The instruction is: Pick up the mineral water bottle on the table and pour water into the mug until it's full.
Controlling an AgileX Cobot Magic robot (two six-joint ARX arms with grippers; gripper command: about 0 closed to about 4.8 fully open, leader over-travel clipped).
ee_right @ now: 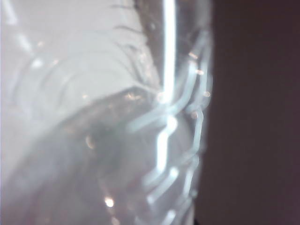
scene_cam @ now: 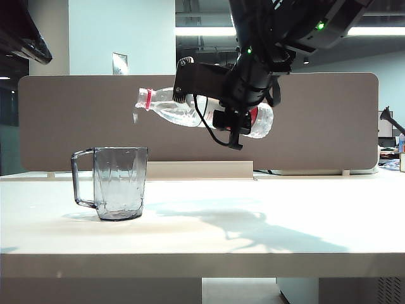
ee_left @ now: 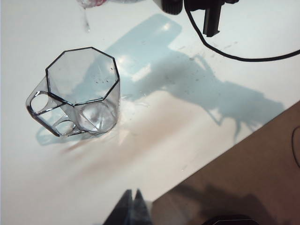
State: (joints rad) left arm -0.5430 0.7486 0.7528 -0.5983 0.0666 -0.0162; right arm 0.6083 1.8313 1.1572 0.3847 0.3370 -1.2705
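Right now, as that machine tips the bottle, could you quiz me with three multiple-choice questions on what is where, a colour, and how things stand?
1. Where is the mineral water bottle?
A. Standing on the table
B. In the air, up and to the right of the mug in the exterior view
C. Inside the mug

2. What colour is the bottle's neck ring?
A. Red
B. Blue
C. Green

3. How does the bottle lie?
A. Upright
B. Upside down
C. Nearly level, mouth towards the mug

Answers: 1 B, the right gripper holds it above the table, beside the mug. 2 A, the ring by the mouth shows red. 3 C, its mouth points left, water dripping from it. The left gripper hangs apart, jaws together.
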